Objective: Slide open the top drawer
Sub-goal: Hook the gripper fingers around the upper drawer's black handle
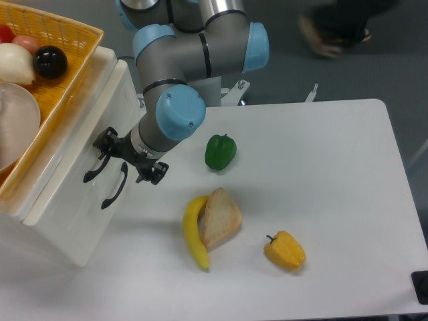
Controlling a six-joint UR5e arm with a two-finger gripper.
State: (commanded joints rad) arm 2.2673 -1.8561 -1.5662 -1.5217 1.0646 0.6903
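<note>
The white cabinet (70, 200) stands at the left with its front facing the table. The top drawer (73, 150) sits flush in it, carrying the black curved handle (93, 169) that lies nearer the cabinet's top. The lower drawer's matching handle (115, 186) is just to the right. My gripper (129, 158) is open right in front of both handles. One black finger (105, 142) is by the upper end of the top handle, and the other finger (156, 172) hangs over the table. Nothing is held. Whether a finger touches the handle is unclear.
An orange basket (73, 40) with round items and a bowl rests on the cabinet top. On the table lie a green pepper (220, 151), a banana (194, 234) against a slice of bread (221, 217), and a yellow pepper (285, 251).
</note>
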